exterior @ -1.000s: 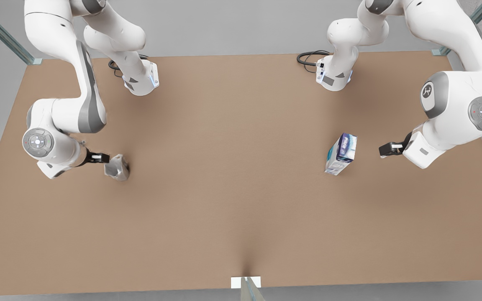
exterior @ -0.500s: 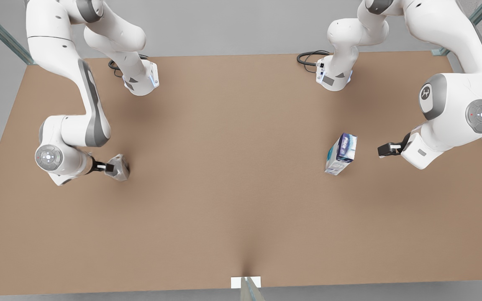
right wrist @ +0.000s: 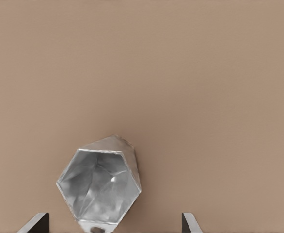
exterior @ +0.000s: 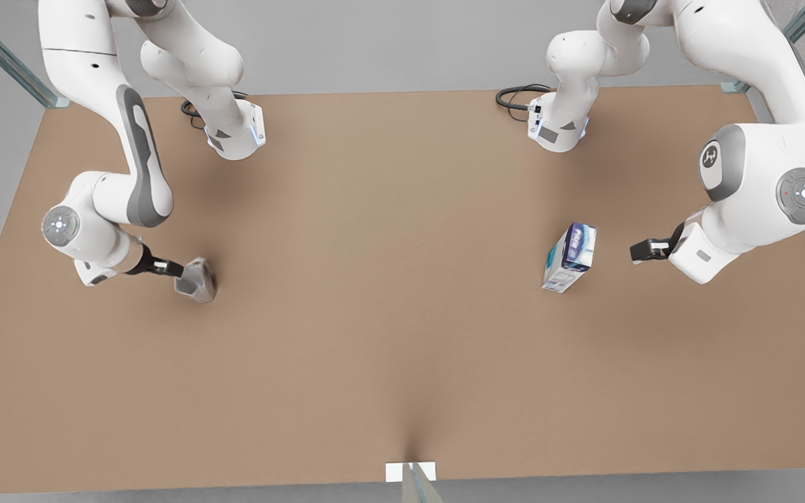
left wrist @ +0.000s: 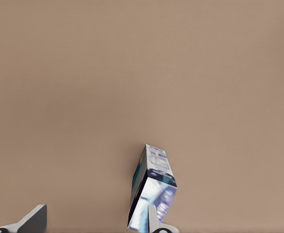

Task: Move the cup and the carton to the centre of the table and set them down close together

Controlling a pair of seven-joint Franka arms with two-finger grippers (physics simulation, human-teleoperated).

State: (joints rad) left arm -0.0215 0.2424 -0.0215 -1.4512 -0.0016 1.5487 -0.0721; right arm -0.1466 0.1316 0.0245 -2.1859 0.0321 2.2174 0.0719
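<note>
The silvery faceted cup (exterior: pixel 197 280) stands on the brown table (exterior: pixel 388 293) at the front view's left. My right gripper (exterior: pixel 169 268) reaches it from the side. In the right wrist view the cup (right wrist: pixel 99 184) sits just ahead of the right gripper (right wrist: pixel 113 222), whose fingers are open wider than the cup. The white, blue and teal carton (exterior: pixel 571 256) stands at the front view's right. My left gripper (exterior: pixel 643 250) is a short gap away from it. The left wrist view has the carton (left wrist: pixel 152 187) off to one side of the open left gripper (left wrist: pixel 94 223), by one fingertip (left wrist: pixel 153 219).
Both arm bases (exterior: pixel 235 133) (exterior: pixel 557 126) are mounted at the table's far edge, with black cables (exterior: pixel 514 96) beside them. A small white tab (exterior: pixel 409 472) marks the middle of the near edge. Wide bare tabletop lies between cup and carton.
The right arm's wrist swung outward toward the front view's left, with its fingers staying at the cup. The left gripper crept slightly toward the carton. Cup and carton have not moved.
</note>
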